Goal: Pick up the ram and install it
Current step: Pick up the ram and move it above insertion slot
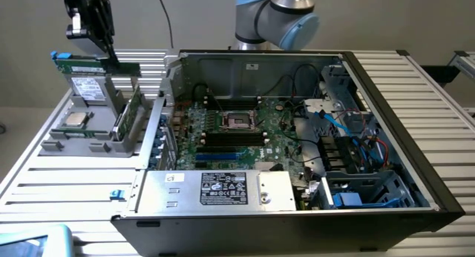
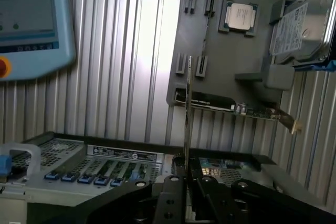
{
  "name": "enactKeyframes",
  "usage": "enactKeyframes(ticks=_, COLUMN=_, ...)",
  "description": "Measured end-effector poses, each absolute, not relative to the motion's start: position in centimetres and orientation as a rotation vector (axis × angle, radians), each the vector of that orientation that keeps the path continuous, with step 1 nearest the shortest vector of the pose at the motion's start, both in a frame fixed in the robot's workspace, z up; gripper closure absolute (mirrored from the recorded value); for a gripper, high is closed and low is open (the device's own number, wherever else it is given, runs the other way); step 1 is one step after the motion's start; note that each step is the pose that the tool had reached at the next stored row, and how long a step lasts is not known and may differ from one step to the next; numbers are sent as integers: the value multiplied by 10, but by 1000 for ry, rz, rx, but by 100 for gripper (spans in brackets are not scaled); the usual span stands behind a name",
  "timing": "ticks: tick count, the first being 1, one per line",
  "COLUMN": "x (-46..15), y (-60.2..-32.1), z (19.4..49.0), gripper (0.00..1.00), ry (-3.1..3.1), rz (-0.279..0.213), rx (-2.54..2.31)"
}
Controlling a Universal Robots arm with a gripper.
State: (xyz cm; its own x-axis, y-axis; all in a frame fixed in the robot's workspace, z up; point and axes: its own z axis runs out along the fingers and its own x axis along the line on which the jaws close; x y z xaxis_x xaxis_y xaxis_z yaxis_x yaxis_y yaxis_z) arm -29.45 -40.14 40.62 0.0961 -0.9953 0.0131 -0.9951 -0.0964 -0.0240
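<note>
My gripper [image 1: 113,59] is clamped on the ram [image 1: 85,69] in the exterior frame's upper left. The stick's long axis is roughly level above the grey holder [image 1: 67,146], and the motherboard slots [image 1: 233,138] lie down-right.

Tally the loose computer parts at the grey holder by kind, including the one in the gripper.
ram, held in the gripper: 1
ram, in the grey holder: 1
hard drive: 1
processor chip: 1
expansion card: 1
Total: 5
</note>
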Motion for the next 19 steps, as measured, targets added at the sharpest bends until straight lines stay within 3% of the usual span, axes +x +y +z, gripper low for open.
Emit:
enactKeyframes(ticks=9, x=-261, y=-403, z=416, gripper=85, ry=2103, rz=-47, rx=-2316)
enactKeyframes(ticks=16, x=-248, y=-403, z=416, gripper=85, ry=2066, rz=-135, rx=-2274)
enactKeyframes(ticks=19, x=-238, y=-403, z=416, gripper=85, ry=2061, rz=-149, rx=-2268)
